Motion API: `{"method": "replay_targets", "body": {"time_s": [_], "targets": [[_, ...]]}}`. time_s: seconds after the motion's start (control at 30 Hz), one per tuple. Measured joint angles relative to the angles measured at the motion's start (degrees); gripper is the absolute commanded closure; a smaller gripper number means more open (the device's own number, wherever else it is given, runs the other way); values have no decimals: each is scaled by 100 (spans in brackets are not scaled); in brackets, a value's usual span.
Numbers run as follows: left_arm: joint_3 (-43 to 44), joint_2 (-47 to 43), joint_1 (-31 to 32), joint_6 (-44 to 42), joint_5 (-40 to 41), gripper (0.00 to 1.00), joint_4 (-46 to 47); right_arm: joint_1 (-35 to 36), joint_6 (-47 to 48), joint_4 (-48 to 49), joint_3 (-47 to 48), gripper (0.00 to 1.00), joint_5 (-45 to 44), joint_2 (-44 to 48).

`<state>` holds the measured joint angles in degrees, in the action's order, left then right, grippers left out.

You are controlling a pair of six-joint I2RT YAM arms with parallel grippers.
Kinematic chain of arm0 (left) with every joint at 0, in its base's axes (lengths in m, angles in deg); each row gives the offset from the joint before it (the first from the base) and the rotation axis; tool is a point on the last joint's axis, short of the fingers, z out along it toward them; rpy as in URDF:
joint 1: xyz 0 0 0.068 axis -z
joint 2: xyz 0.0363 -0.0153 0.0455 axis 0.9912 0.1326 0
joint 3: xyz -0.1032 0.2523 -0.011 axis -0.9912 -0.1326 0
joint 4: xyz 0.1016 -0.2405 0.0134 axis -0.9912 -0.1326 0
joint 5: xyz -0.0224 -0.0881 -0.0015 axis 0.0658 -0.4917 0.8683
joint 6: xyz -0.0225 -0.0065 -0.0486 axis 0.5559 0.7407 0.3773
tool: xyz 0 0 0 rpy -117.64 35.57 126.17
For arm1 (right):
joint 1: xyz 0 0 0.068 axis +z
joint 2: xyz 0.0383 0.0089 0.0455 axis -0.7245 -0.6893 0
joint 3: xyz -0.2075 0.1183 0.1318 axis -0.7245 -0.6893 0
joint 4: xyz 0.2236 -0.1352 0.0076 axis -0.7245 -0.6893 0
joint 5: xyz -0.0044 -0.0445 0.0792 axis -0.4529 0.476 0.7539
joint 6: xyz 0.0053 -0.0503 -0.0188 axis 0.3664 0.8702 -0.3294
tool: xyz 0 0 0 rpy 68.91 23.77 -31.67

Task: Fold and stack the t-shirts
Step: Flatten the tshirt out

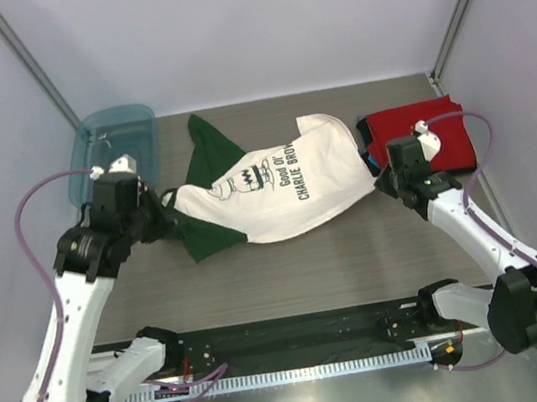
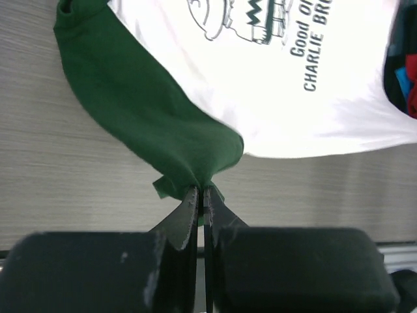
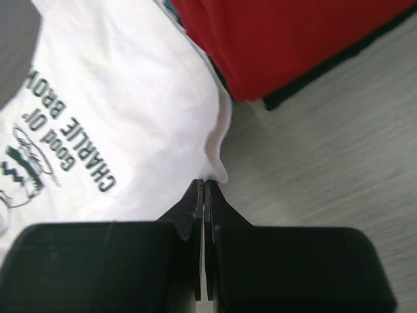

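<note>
**Item:** white shirt [image 1: 286, 183], dark green sleeves, black chest print.

**Location:** middle of the tabletop [image 1: 340, 271], nearer its far edge. Print side up, laid crosswise, collar end toward the left edge and hem toward the right. Rumpled, not yet folded.

**Left jaws:** closed tight on the end of the near green sleeve [image 2: 143, 104], cloth bunched at the tips.

**Right jaws:** closed, tips meeting on a curl of the white hem [image 3: 218, 163] at the shirt's right end. Apparently pinching it, with only a sliver of cloth between the tips.

**Also present:**
- Folded stack [image 1: 425, 132] at the far right corner, red on top, dark and blue edges beneath, right against the white hem.
- Teal tub [image 1: 118, 142] at the far left corner, apart from the shirt.

**Step in hand, by judgement:** opening stage of the fold. Shirt held at two opposite ends, likely for pulling flat or starting a first fold. Stacking of this shirt not yet begun.

**Next move, by judgement:**
- Both ends to travel together under even tension.
- Sleeve to be tucked inward over the body.
- Care needed not to drag the hem across the stack and upset it.
</note>
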<state>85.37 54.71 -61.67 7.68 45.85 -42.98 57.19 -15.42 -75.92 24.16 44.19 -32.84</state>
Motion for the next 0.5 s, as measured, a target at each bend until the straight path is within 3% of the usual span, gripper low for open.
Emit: {"method": "replay_targets", "body": {"time_s": [0.23,0.37,0.5], "targets": [[1517,1963,-979,20,-553,100,503,0,232,-125,1941,99,415,-817],[2570,1882,-1108,-79,-988,100,658,0,433,-129,2433,99,804,-389],[3121,907,-1104,-315,-1303,100,988,0,634,-247,2452,99,1152,785]]}}
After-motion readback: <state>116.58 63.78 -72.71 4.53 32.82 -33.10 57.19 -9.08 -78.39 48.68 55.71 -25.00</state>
